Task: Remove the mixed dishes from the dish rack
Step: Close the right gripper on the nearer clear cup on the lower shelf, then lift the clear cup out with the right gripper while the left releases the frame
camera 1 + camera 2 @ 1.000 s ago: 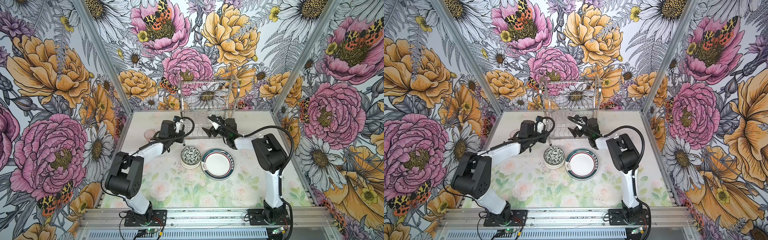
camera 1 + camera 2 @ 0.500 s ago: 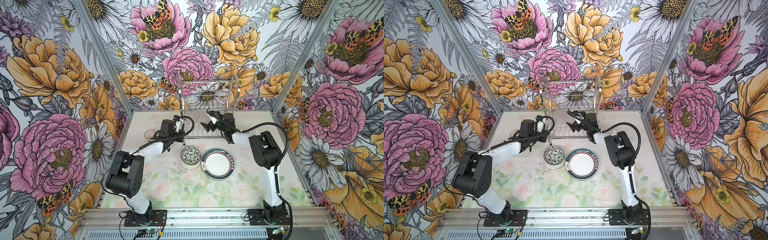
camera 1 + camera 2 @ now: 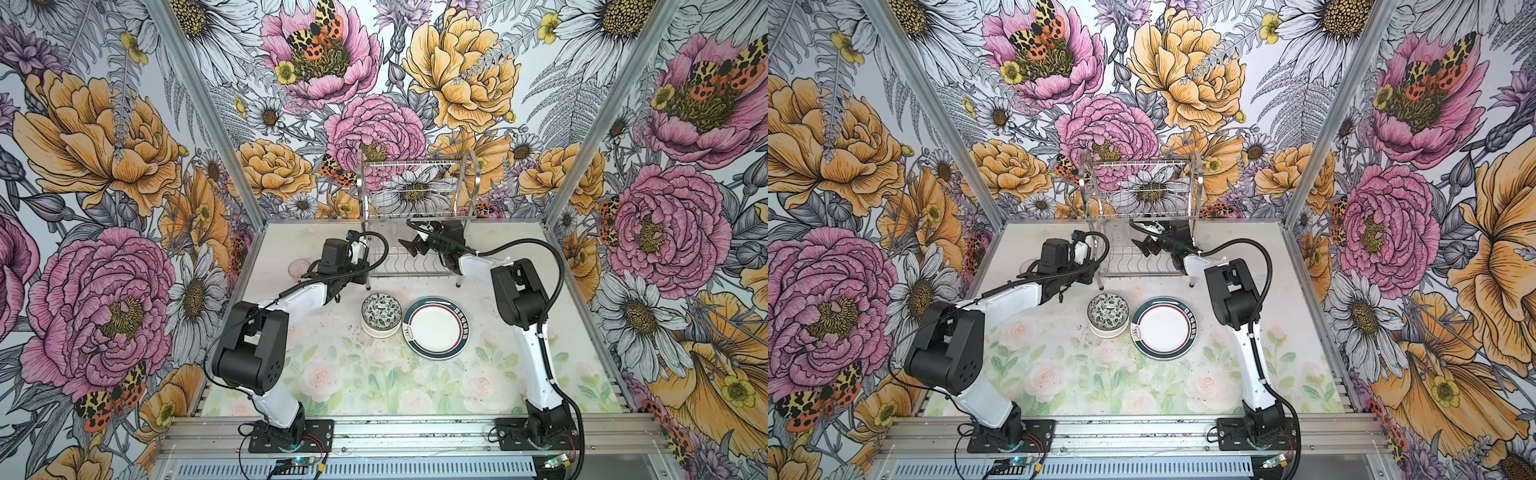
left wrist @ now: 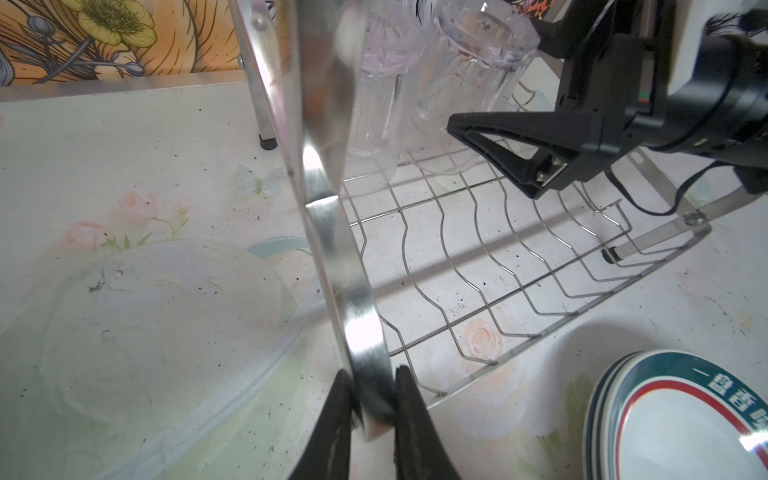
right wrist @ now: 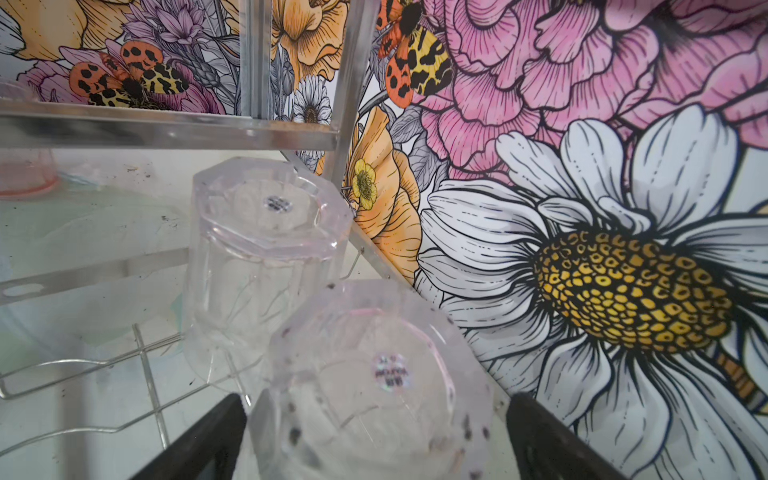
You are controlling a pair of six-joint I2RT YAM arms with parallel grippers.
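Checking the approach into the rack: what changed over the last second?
The right gripper moved deeper into the lower tier of the dish rack, toward the back wall in both top views; its open jaws now straddle the near cup. The left gripper stays clamped on the rack's side frame. The bowl stack, plates and pink cup are unchanged.

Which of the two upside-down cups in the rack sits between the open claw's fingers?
The dark-speckled cup: black fingers of the open right gripper flank it. The other cup stands beyond them in the dish rack.
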